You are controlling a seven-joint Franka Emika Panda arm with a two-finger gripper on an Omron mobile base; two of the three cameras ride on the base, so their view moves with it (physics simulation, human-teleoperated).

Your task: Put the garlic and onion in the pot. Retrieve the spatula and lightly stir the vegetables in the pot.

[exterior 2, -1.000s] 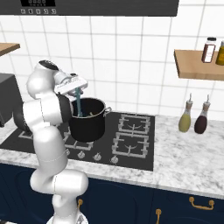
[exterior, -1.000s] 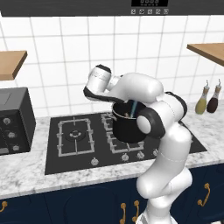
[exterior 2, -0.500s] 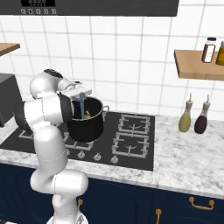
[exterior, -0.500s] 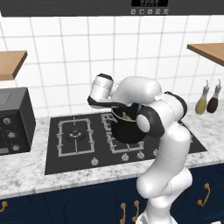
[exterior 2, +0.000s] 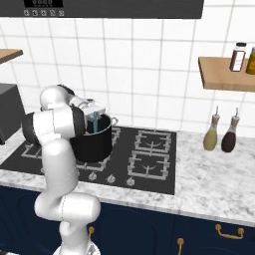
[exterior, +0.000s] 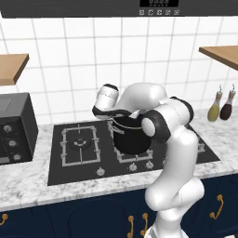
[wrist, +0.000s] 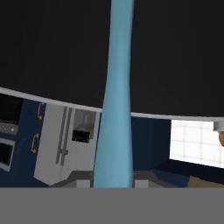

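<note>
Right now the pot [exterior 2: 94, 142] sits on the hob's [exterior 2: 149, 164] burner, the gripper [exterior 2: 94, 118] clamped on the blue spatula [wrist: 114, 109], which reaches down inside. Too hard a sweep against the wall could tip or drag the pot; a loose hold might drop the tool. Its contents are hidden.

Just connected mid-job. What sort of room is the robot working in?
A simulated home kitchen, it seems: a black gas hob set in a marble counter, white wall tiles and a pot on a burner.
</note>
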